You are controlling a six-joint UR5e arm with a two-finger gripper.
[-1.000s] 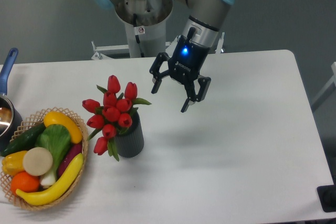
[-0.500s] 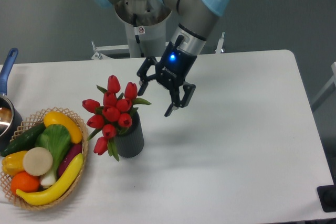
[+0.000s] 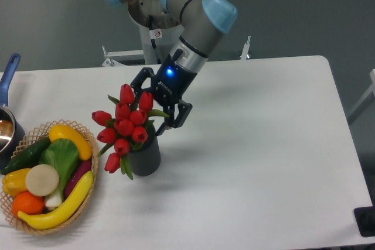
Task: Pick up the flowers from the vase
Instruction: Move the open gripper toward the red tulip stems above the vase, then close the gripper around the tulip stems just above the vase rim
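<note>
- Red tulip buds on green stems, the flowers point(image 3: 126, 126), stand in the vase point(image 3: 145, 156), spreading wider than its mouth, with pointed leaves sticking out to the sides
- The vase is dark grey and ribbed, upright on the white table point(image 3: 263, 156), just right of the basket point(image 3: 89, 139)
- The gripper point(image 3: 154, 105) sits at the upper right of the bunch, its black fingers spread wide and nothing held between them; one finger point(image 3: 174, 117) shows just right of the blooms, the other is near the top buds, partly behind them
- Whether the fingers touch the buds or leaves cannot be told
- A blue light glows on the gripper body
- The wicker basket holds mixed fruit and vegetables, among them a banana point(image 3: 58, 208) and an orange point(image 3: 27, 203)
- A blue pot handle point(image 3: 8, 71) pokes in at the left edge
</note>
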